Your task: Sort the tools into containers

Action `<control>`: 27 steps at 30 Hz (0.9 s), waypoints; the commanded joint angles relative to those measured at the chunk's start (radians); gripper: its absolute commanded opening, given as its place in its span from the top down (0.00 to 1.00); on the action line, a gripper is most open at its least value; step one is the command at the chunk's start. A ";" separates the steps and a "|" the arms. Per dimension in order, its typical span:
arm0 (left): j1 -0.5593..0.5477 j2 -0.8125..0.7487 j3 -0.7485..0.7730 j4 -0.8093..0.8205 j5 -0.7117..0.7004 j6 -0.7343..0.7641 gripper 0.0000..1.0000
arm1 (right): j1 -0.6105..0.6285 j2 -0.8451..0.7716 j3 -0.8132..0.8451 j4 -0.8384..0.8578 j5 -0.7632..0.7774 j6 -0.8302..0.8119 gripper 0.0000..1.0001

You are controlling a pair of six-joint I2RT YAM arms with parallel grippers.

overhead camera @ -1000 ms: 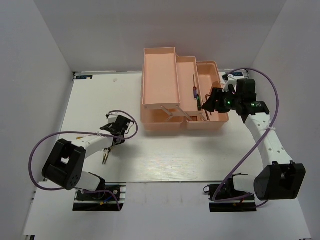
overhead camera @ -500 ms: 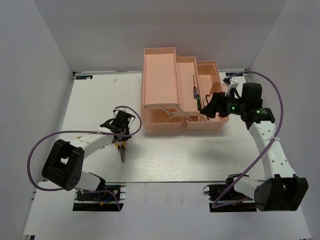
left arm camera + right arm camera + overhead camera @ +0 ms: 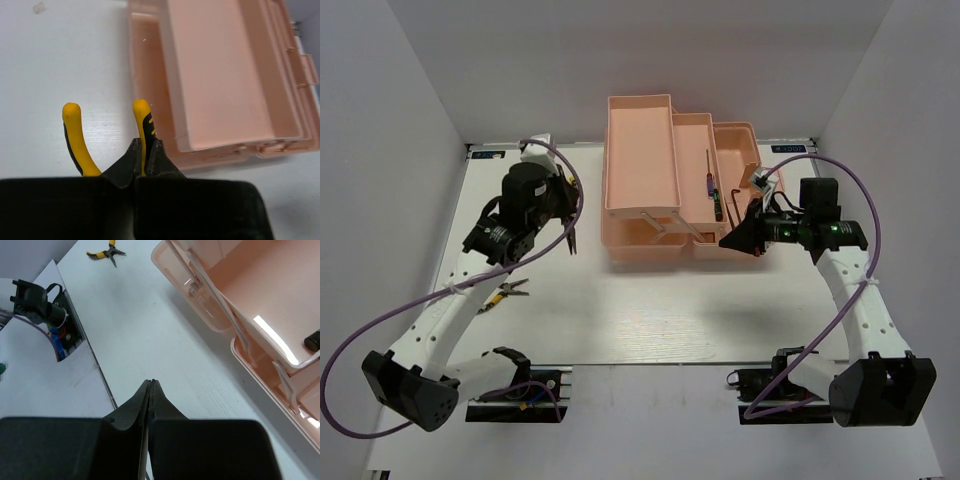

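My left gripper (image 3: 565, 212) hangs above the table, left of the pink toolbox (image 3: 640, 165), shut on one handle of the yellow-handled pliers (image 3: 142, 120). Their other handle (image 3: 75, 135) sticks out free. A second pair of pliers (image 3: 505, 292) lies on the table under the left arm, also seen in the right wrist view (image 3: 107, 252). Two small screwdrivers (image 3: 710, 185) lie in the toolbox's middle tray. My right gripper (image 3: 725, 242) is shut with nothing in it, well above the table before the toolbox's front right corner (image 3: 220, 325).
The toolbox stands open with its tiered trays (image 3: 735, 145) spread to the right and its hinge arms at the front. The arm bases (image 3: 515, 390) sit at the near edge. Grey walls enclose the table on three sides.
My left arm has risen from the table and swung up beside the toolbox with the yellow pliers. My right gripper has shut and drawn back from the trays to the toolbox's front.
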 commanded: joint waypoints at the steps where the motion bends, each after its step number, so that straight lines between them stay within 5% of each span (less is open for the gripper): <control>1: -0.004 -0.009 0.072 0.086 0.161 0.083 1.00 | 0.004 0.012 0.002 -0.036 -0.074 -0.067 1.00; 4: -0.004 0.083 0.159 0.220 0.395 0.093 1.00 | 0.021 0.033 0.025 -0.177 -0.141 -0.244 1.00; 10: -0.013 0.261 0.342 0.383 0.580 0.034 1.00 | 0.089 0.049 0.004 -0.234 -0.107 -0.371 0.96; 21: -0.013 0.527 0.499 0.300 0.408 0.074 1.00 | 0.162 0.056 -0.039 -0.194 -0.053 -0.345 0.85; 22: -0.013 0.536 0.508 0.289 0.398 0.074 0.96 | 0.164 0.052 -0.044 -0.193 -0.050 -0.343 0.80; 23: -0.013 0.548 0.508 0.289 0.398 0.074 0.78 | 0.167 0.055 -0.045 -0.188 -0.048 -0.342 0.65; 26: -0.013 0.548 0.508 0.289 0.398 0.083 0.40 | 0.172 0.056 -0.054 -0.171 -0.027 -0.332 0.49; 27: -0.013 0.538 0.508 0.289 0.388 0.093 0.35 | 0.175 0.058 -0.054 -0.171 -0.007 -0.322 0.47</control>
